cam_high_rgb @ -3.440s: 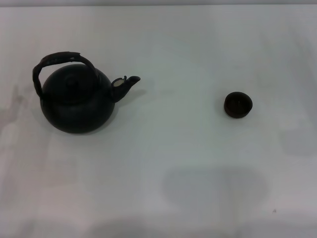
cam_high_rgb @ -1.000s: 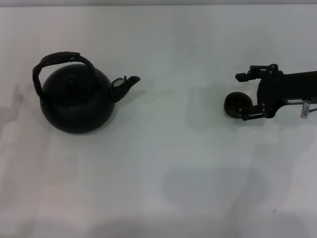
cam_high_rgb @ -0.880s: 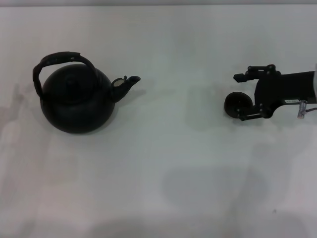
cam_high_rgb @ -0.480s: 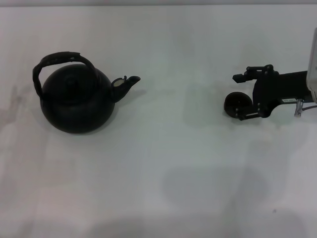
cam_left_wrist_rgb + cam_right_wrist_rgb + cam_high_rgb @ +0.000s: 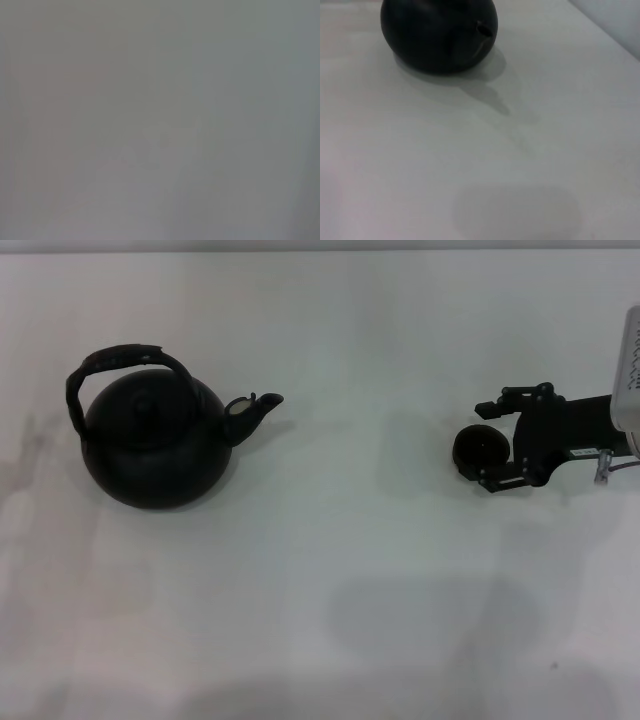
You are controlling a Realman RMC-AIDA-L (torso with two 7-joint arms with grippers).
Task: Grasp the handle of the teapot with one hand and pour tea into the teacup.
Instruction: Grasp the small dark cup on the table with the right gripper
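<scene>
The right claw [image 5: 489, 445] is open wide around the tiny dark teacup [image 5: 478, 449]. The big round black teapot [image 5: 155, 440] sits far off, its bumpy handle [image 5: 112, 362] arching over the lid.

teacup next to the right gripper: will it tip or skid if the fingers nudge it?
The teacup is low and wide, so tipping seems unlikely. It is tiny beside the teapot, probably light, and may skid on the smooth white table. The right gripper brackets it with fingers open.

Bare white tabletop [image 5: 330, 590]; a plain test bench, seemingly a lab.
</scene>
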